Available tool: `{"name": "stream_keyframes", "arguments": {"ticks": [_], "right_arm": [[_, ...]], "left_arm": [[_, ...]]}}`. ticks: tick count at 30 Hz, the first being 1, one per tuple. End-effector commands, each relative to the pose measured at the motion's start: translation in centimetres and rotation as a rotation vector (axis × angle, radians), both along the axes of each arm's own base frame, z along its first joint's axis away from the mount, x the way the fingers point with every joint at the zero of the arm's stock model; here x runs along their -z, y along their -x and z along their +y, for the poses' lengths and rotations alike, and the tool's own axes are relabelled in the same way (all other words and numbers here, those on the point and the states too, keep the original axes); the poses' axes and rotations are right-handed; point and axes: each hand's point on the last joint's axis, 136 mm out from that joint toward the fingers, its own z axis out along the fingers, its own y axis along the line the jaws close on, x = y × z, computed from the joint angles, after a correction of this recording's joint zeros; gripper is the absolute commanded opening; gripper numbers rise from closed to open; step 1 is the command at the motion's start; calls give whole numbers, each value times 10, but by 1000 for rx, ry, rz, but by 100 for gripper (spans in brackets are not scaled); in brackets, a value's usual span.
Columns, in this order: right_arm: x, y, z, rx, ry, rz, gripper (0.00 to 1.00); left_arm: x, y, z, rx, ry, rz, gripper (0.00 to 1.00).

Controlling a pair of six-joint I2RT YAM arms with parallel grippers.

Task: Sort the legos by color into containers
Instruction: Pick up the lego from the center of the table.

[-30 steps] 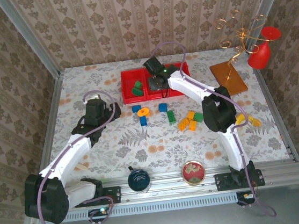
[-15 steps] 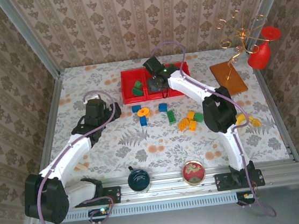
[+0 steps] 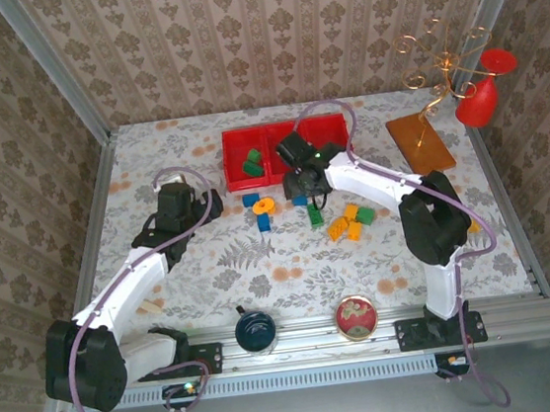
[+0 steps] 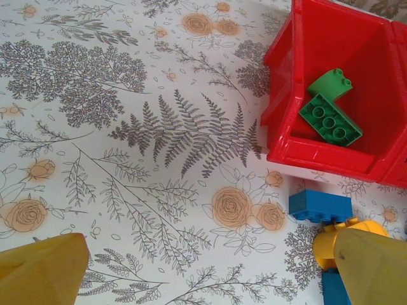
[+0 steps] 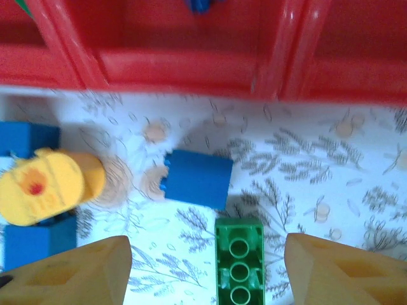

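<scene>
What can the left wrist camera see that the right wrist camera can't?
Left wrist camera's own: two green bricks lying in an end compartment of the red tray. Right wrist camera's own: a single green brick on the table, a blue brick just above it, and a bit of blue in the tray's middle compartment. Both share the tray, the orange ring piece and the two blue bricks beside it.

Loose legos (image 3: pixel 263 221) — two green in red tray (image 4: pixel 318 155)

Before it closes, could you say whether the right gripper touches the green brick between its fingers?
Apart: right wrist view shows table between brick and fingers.
</scene>
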Motion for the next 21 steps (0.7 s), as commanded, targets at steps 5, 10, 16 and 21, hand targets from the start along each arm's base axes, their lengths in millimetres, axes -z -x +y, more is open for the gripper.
{"name": "stream_keyframes", "arguments": {"ticks": [5, 10, 16, 21], "right_arm": [[24, 14, 10, 24, -35, 64, 73], [34, 12, 18, 10, -24, 86, 78], [39, 3, 24, 4, -13, 90, 79], [42, -9, 22, 5, 33, 78, 77]], "left_arm": [[-6, -2, 2, -14, 26, -20, 100], [-5, -2, 2, -14, 26, -17, 100], [-3, -2, 2, -14, 25, -12, 100], [-3, -3, 1, -12, 30, -13, 100]]}}
